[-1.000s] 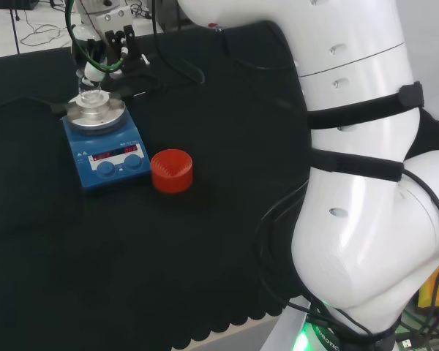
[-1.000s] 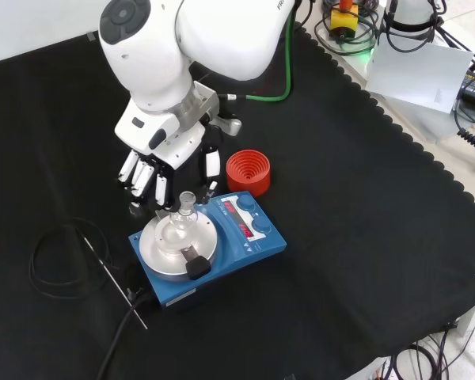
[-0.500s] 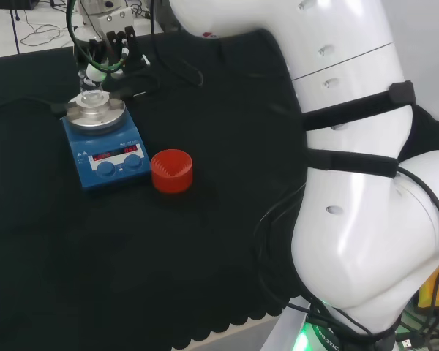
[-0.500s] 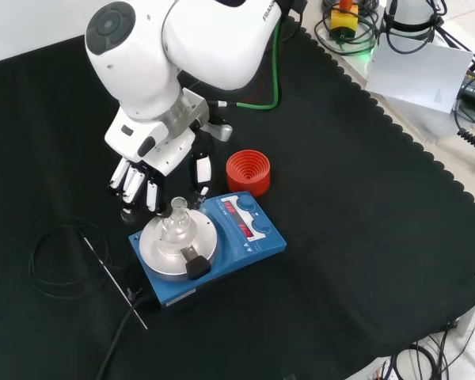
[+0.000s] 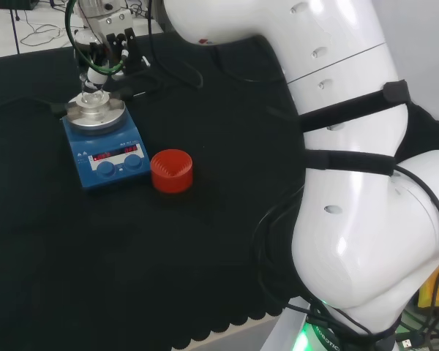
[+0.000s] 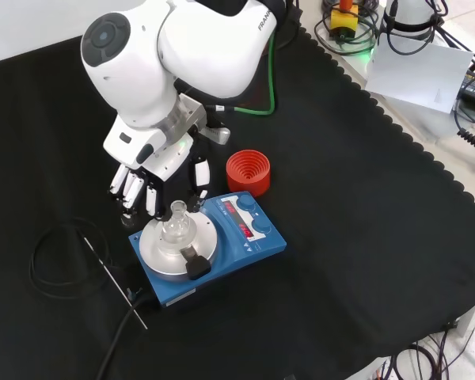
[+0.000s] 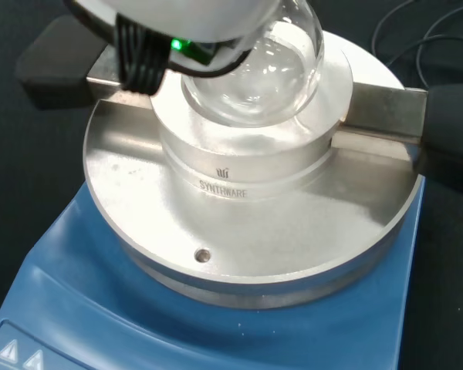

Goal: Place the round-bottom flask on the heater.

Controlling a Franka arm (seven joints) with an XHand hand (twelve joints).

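- One round-bottom flask [image 6: 176, 229] of clear glass sits upright in the metal block at the middle of the heater's plate; the wrist view shows its bulb [image 7: 256, 68] resting in the round well of that block.
- One heater [image 6: 245, 237], blue-bodied with a round silver plate [image 7: 239, 254], stands on the cloth; in the front view its two knobs and lit red display face right.
- One red ribbed ring stand [image 6: 248, 172] rests on the cloth just beside the heater, holding nothing; in the head view it lies to the heater's right [image 5: 171, 170].
- One hand [image 6: 154, 178] hangs just above and behind the flask in the front view, its fingers [image 6: 127, 187] straight and pointing down, partly closed and holding the flask by its neck.
- In the head view the hand [image 5: 106, 55] shows just past the heater [image 5: 106, 157], above the flask [image 5: 92, 99].
- One black cable [image 6: 59, 257] lies coiled on the cloth to the left of the heater in the front view, with a thin rod [image 6: 115, 281] lying beside it.
- The bench is covered with black cloth [image 6: 364, 237] with a scalloped edge.
- Beyond the cloth's edge, at the front view's upper right, lie a white sheet [image 6: 416, 75] and tangled cables [image 6: 348, 28].
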